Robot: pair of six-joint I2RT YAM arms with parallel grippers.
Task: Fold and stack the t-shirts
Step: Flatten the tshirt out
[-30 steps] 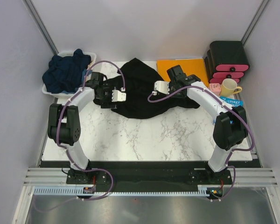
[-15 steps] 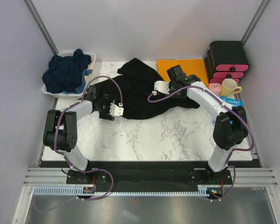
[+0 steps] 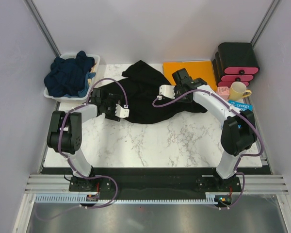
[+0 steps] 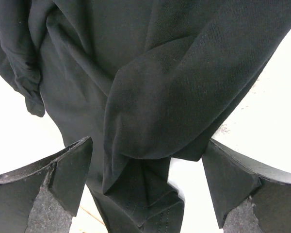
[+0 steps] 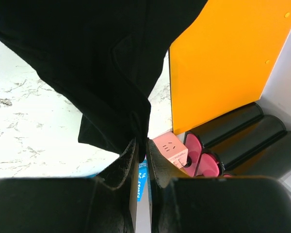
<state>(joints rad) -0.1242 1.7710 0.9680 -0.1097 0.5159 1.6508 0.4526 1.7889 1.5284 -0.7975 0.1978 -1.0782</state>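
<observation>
Looking down from the top camera, I see the marble table with the black t-shirt crumpled across its far middle, its right side meeting the orange sheet. The navy t-shirts sit heaped in the white basket at the far left corner, apart from the black one. My left gripper hangs over the shirt's left part with its jaws spread wide; a rumpled fold lies between the fingers, but nothing is clamped. My right gripper has its jaws pinched almost together on a bunched edge of the black t-shirt, near the orange sheet.
</observation>
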